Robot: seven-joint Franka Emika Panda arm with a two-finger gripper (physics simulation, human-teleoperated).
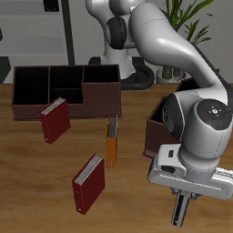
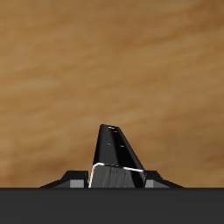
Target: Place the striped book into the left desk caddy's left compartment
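- The gripper (image 1: 183, 209) is pointing straight down near the table's front edge, and a thin, dark striped book (image 1: 182, 210) is hanging upright from between its fingers.
- In the wrist view the same striped book (image 2: 115, 157) is showing as a narrow grey and black wedge standing out from the gripper body, so the fingers are clamping it by its upper end; its lower end is hanging clear above bare wood.
- The grey wrist housing is sitting directly above the gripper, and the white arm is arching up and back from it toward the table's back edge.
- The left desk caddy (image 1: 157, 127) is standing just behind the wrist, and the arm is covering most of it; only its dark maroon wall on one side is showing, so its compartments cannot be made out.
- An orange book (image 1: 111, 146) is standing upright near the middle of the table (image 1: 27, 182), with a grey end pointing toward the back.
- A red book (image 1: 88, 183) is standing upright nearer the front edge, turned at an angle.
- A second red book (image 1: 55, 120) is standing upright farther back, just in front of the wide low caddy (image 1: 64, 89), overlapping that caddy's front wall in the exterior view.
- The wide low caddy is standing near the table's back edge, with three open bays.
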